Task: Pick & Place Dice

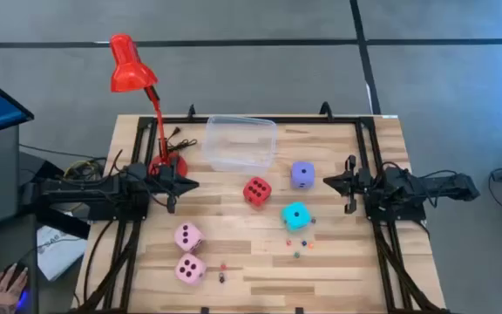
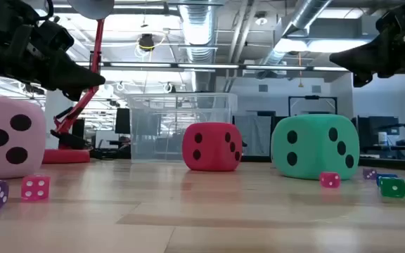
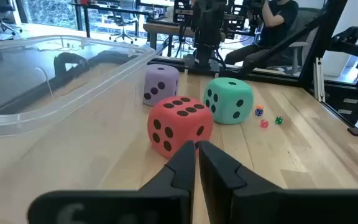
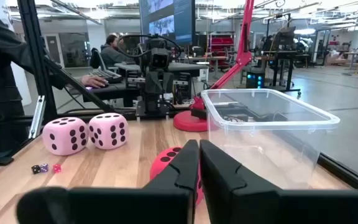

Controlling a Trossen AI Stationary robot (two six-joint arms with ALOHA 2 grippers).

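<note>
Overhead, the left gripper point(image 1: 190, 185) sat closed and empty at left of centre, the right gripper point(image 1: 329, 181) likewise at right. Between them lay the red die point(image 1: 256, 191), lavender die point(image 1: 302, 174) and cyan die point(image 1: 296, 215); two pink dice point(image 1: 189, 252) sat lower left, a clear bin point(image 1: 240, 142) above centre.

Low down, red stood mid-frame, cyan to its right, one pink at the left edge.

At the left wrist, shut fingers point(image 3: 182, 165) pointed at red.

At the right wrist, shut fingers point(image 4: 219, 165) covered part of red; pink dice sat at left.
</note>
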